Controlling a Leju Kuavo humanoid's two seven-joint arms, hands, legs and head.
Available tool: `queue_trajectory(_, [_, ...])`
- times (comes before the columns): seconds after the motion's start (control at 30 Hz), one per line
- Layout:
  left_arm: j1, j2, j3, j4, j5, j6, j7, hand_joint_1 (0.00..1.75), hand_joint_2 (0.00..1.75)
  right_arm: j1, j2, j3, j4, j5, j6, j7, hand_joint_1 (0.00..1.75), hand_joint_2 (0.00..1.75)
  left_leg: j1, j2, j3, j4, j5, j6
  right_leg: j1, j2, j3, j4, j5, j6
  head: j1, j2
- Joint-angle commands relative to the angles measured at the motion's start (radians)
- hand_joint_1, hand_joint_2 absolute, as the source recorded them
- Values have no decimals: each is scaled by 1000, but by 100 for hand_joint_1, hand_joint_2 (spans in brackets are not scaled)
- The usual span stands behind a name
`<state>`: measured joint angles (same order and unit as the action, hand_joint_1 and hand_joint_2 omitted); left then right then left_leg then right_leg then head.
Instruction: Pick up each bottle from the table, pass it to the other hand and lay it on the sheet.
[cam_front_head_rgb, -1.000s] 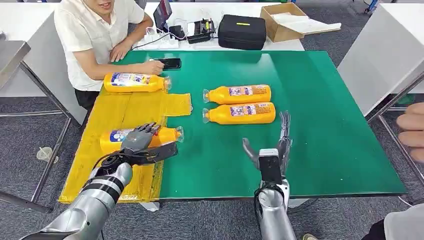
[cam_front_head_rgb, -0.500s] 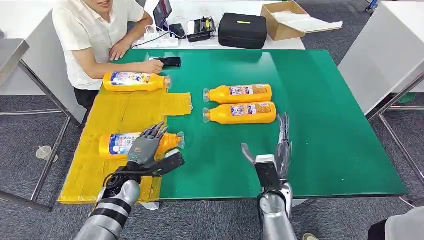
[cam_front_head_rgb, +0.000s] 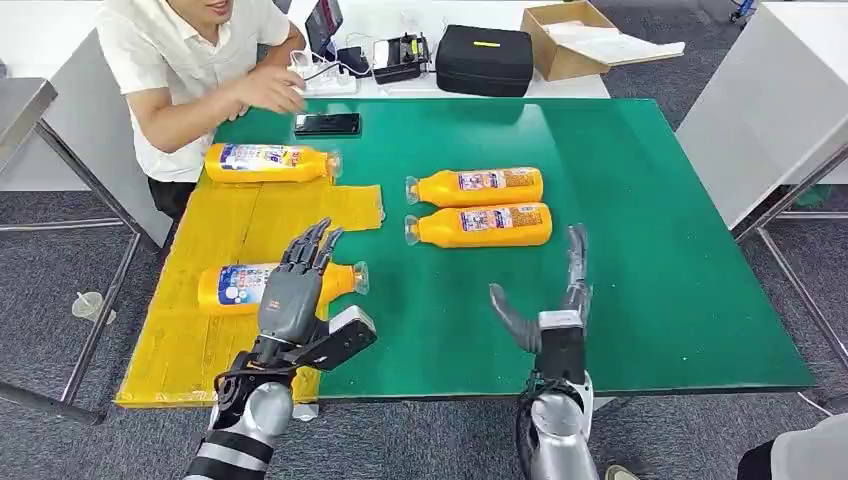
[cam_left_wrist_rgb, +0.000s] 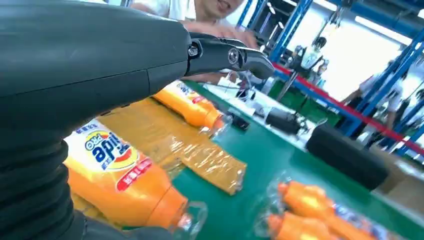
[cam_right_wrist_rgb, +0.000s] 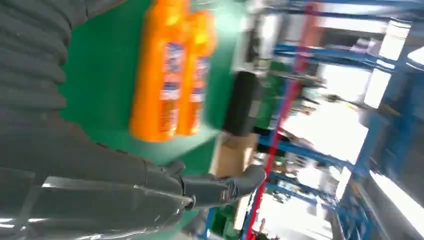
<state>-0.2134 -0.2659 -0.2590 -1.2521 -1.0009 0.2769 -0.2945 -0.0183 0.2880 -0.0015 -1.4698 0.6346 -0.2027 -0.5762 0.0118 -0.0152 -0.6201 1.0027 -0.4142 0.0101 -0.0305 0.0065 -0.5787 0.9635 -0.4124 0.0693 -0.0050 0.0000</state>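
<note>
Both hands empty, fingers spread: left hand (cam_front_head_rgb: 290, 300), right hand (cam_front_head_rgb: 555, 315). Nearest bottle (cam_front_head_rgb: 480, 226) prob. full, rigid, slick; grab mid-label.

Smooth, faintly glossy green table top (cam_front_head_rgb: 640, 250), catching pale reflections; crinkled, shiny yellow plastic sheet (cam_front_head_rgb: 210, 330) laid along its left side, wrinkled like film in the left wrist view (cam_left_wrist_rgb: 175, 145). Glossy orange plastic bottles with printed paper-like labels and clear caps: one on the sheet near the robot (cam_front_head_rgb: 240, 287), one at its far end (cam_front_head_rgb: 268, 163), two on the bare green (cam_front_head_rgb: 478, 187) (cam_front_head_rgb: 482, 226). Matt dark-grey plastic left hand (cam_front_head_rgb: 292, 295) and right hand (cam_front_head_rgb: 560, 310) on brushed silver metal forearms, ribbed grey rubbery wrist cover (cam_left_wrist_rgb: 30, 200); matt black fabric case (cam_front_head_rgb: 485, 62), plain brown cardboard box (cam_front_head_rgb: 565, 45), rough grey carpet floor (cam_front_head_rgb: 420, 440).
</note>
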Motion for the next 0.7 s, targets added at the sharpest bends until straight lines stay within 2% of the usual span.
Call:
queue_trajectory(0.03, [98, -21, -76, -123, 313, -169, -60, 0, 175, -236, -280, 22, 389, 711, -215, 344, 0, 175, 1, 3, 3, -1, -1, 1, 1, 2, 4, -3, 1, -1, 0, 0])
queue_trajectory(0.1, [123, -41, -84, -94, 453, -239, -35, 0, 175, -279, -316, 0, 470, 748, -183, 359, 0, 175, 0, 4, 5, -1, -1, 2, 1, 2, 6, -4, 1, -2, 0, 0])
queue_trajectory(0.23, [127, -44, -100, -66, 473, -230, -37, 0, 175, -292, -315, -6, 507, 752, -176, 358, 0, 175, -2, -2, 3, 0, 0, 2, -1, -3, 5, -2, 0, -2, 0, 0])
queue_trajectory(0.43, [123, -45, -121, -58, 474, -221, -30, 0, 175, -302, -320, 14, 576, 795, -129, 416, 0, 175, -2, -2, 3, 0, 0, 1, 0, -3, 4, -1, 0, -2, -1, 0])
queue_trajectory(0.7, [110, -46, -120, -51, 455, -203, -26, 0, 175, -317, -311, 43, 639, 788, -93, 398, 0, 175, 0, -1, 2, 1, -1, 2, 1, -2, 4, -1, 0, -2, -1, 0])
